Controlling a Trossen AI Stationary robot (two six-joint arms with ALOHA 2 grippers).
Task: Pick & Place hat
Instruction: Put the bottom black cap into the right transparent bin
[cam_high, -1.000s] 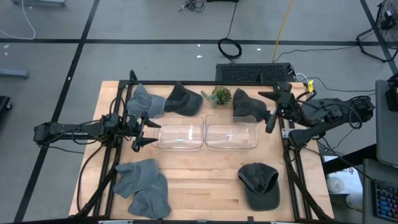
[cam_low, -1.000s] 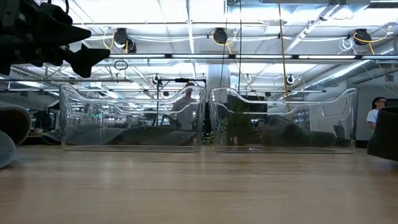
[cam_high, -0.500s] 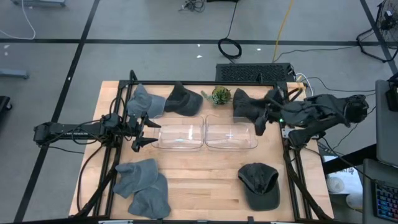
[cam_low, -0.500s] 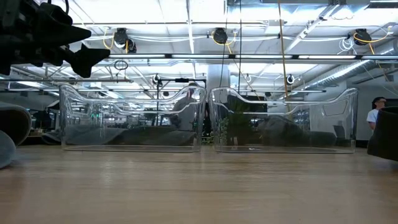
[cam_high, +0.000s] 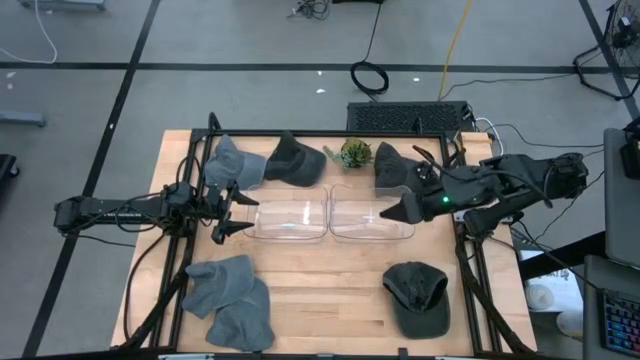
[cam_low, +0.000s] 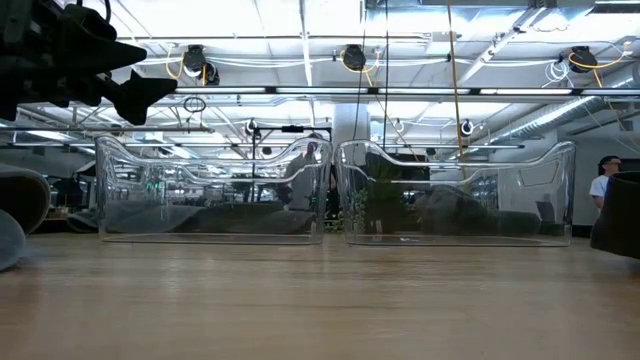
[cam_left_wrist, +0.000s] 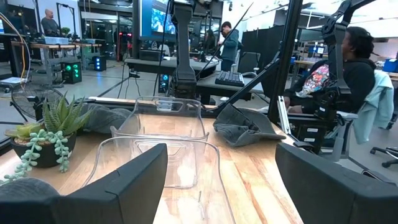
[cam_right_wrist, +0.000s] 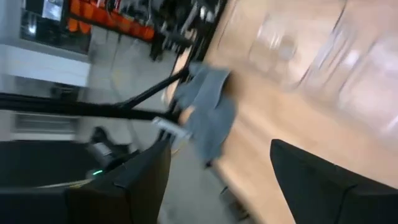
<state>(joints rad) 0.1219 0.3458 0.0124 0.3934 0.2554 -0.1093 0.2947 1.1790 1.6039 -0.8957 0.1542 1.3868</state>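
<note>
Hat placement apparently not yet begun. Wooden surface (cam_high: 320, 275) with two clear bins side by side at its middle, left bin (cam_high: 290, 218) and right bin (cam_high: 372, 220), both empty. Every hat outside the bins: heap of grey hats (cam_high: 230, 300) on the near side of the left bin, dark cap (cam_high: 417, 297) on the near side of the right bin, light grey hat (cam_high: 232, 160) and dark grey hat (cam_high: 297, 160) beyond the left bin, dark hat (cam_high: 393, 168) just beyond the right bin. Right end effector (cam_high: 408, 190) released and empty, over the right bin's outer end, close to the dark hat, probably lining up a first pick. Left end effector (cam_high: 225, 210) spread open, empty, waiting just beside the left bin's outer end. Small plant (cam_high: 354, 153) beyond the bins. Left to do, judging by this: grasp, lift, carry and drop.
</note>
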